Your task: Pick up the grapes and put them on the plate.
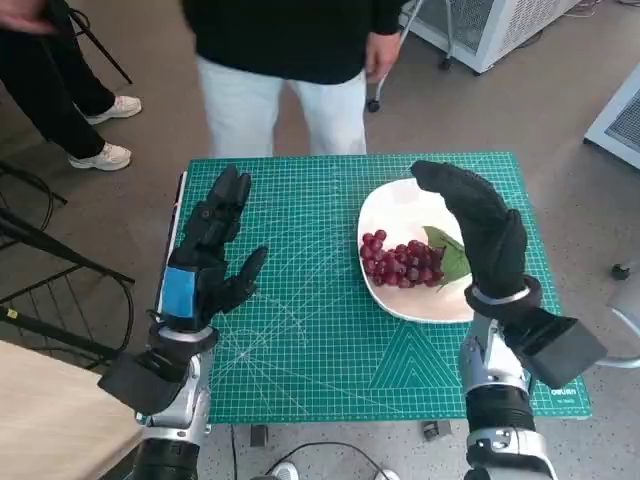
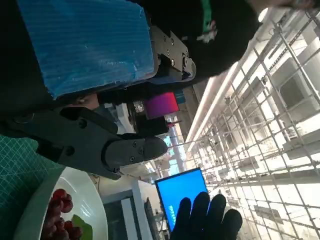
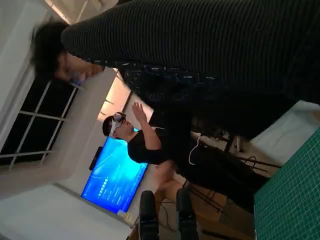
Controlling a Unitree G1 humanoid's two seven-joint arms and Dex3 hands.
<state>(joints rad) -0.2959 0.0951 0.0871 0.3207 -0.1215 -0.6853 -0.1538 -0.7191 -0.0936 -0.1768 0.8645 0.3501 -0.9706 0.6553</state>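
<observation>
A bunch of dark red grapes [image 1: 402, 263] with a green leaf lies on the white plate [image 1: 392, 210] at the right of the green cutting mat. My right hand [image 1: 482, 225] in its black glove is raised above the plate's right side, fingers together, holding nothing. My left hand [image 1: 212, 250] hovers over the mat's left part, fingers apart and empty. In the left wrist view the grapes [image 2: 59, 206] and the plate [image 2: 35, 205] show beyond my left hand [image 2: 100, 142], and the gloved right hand [image 2: 207, 220] rises behind them.
The green mat [image 1: 310, 300] covers the small table. A person in white trousers [image 1: 280, 100] stands at its far edge, another person's legs [image 1: 60, 90] at the far left. A black chair frame [image 1: 40, 270] stands left of the table. Standing people [image 3: 165, 145] show in the right wrist view.
</observation>
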